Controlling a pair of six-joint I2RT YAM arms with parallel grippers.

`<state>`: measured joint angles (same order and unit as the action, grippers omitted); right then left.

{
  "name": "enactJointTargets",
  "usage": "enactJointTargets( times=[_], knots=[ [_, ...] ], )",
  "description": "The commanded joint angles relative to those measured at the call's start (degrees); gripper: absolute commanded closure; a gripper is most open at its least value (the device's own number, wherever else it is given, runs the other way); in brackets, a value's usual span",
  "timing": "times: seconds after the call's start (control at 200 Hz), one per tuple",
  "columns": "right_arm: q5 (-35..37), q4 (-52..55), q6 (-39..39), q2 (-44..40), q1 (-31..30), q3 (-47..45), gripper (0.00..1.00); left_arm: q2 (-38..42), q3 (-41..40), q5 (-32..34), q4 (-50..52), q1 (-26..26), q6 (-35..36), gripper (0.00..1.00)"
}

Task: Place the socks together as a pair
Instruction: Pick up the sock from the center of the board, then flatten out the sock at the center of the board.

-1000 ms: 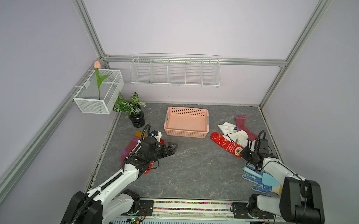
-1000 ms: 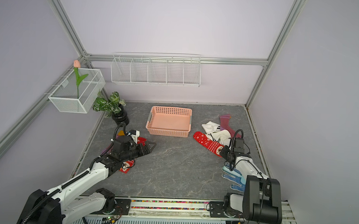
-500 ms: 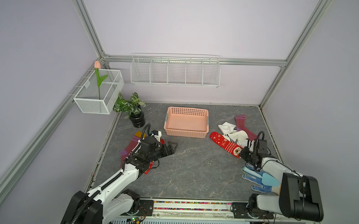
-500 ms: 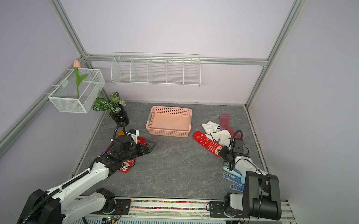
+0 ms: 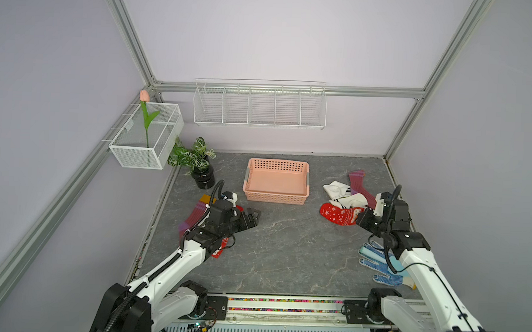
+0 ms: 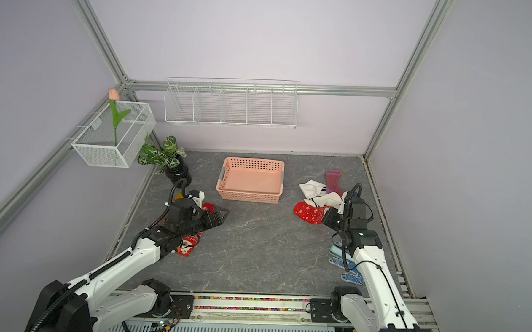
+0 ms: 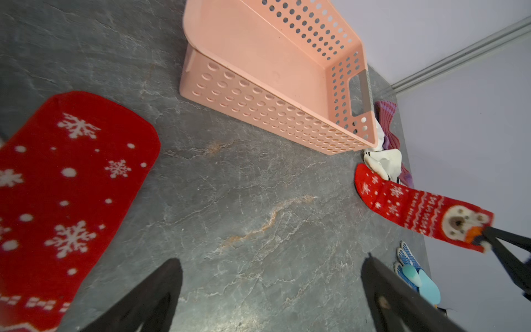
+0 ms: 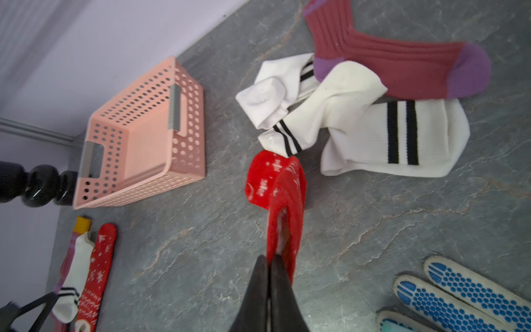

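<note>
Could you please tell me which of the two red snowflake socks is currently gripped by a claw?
The red sock beside the white striped socks: the right claw pinches its end. The other red sock lies flat, ungripped.

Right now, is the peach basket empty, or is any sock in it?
Empty. In both top views the peach basket shows only its bare floor, and both wrist views show the same; nothing lies inside.

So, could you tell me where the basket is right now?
In both top views the basket sits toward the back, mid-table, between the plant at left and the piled socks at right.
</note>
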<state>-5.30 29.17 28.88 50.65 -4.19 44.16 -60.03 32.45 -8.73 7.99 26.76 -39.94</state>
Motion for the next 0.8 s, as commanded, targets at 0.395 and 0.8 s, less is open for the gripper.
enactJointTargets(
  times=[0.395,0.8],
  knots=[
    [-4.79,17.72,3.31,-3.69,-16.51,14.46,0.93,2.87,4.94,14.53,12.44,-0.19,-3.80,0.03],
    [6.43,-2.03,4.67,22.26,-55.14,32.53,0.93,18.73,2.00,23.54,22.02,-9.58,-8.13,0.04]
  ],
)
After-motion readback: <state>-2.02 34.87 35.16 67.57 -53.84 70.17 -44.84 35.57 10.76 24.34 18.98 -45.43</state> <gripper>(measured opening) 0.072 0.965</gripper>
